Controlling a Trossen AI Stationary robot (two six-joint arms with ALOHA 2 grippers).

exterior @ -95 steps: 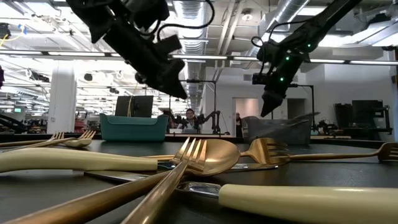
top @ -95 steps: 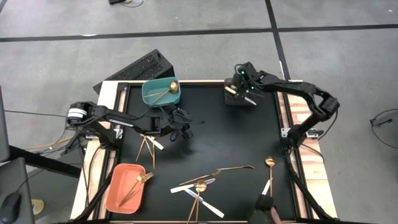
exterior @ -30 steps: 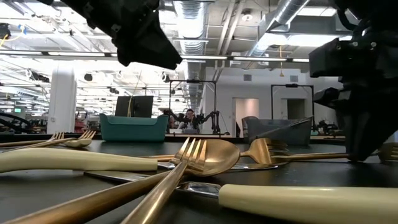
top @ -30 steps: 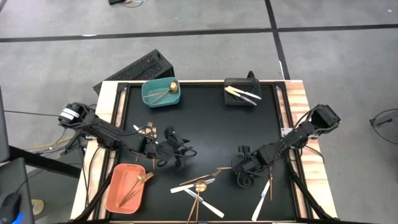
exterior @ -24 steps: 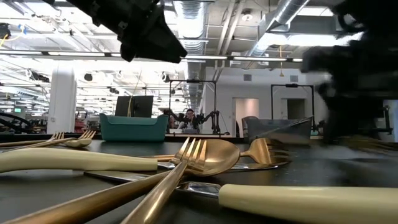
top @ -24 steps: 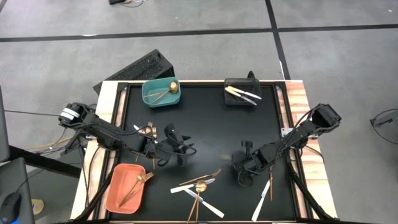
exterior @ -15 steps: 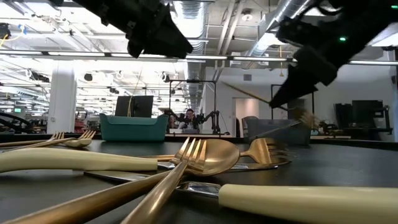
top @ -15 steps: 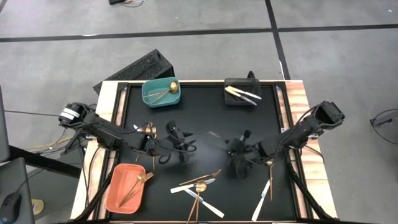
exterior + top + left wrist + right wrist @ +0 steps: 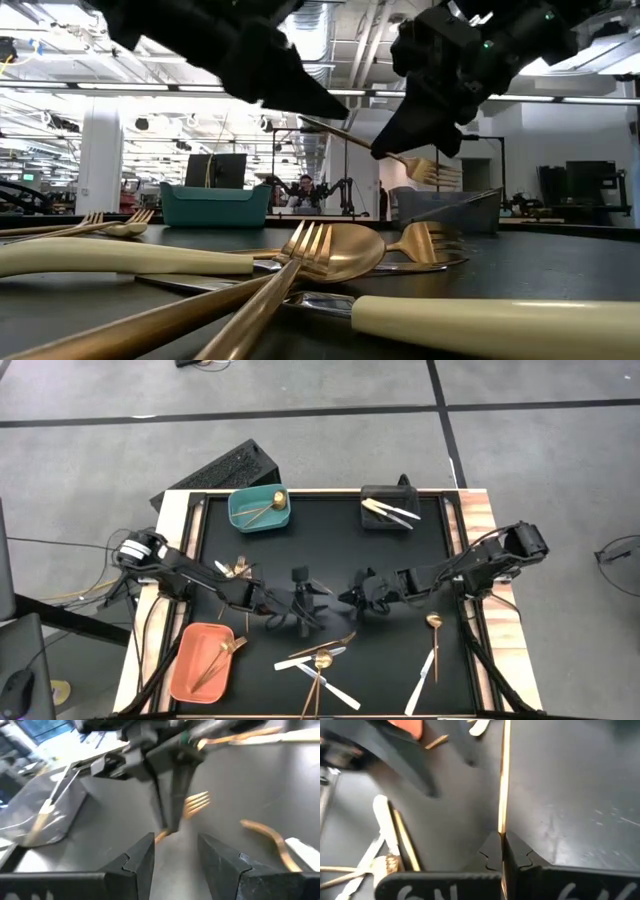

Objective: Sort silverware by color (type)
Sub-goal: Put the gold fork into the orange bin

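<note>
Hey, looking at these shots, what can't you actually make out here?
- High view: the gold fork held by the right end effector is too small and hidden among dark fingers.
- Low view: the salmon bin is out of frame.
- Left wrist view: the left end effector stands open; the fork's handle is hidden behind the other arm.

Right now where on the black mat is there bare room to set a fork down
Bare black mat lies between the teal bin and black bin. Crowded: the centre, where both grippers meet, and the crossed silverware pile by the salmon bin.
</note>
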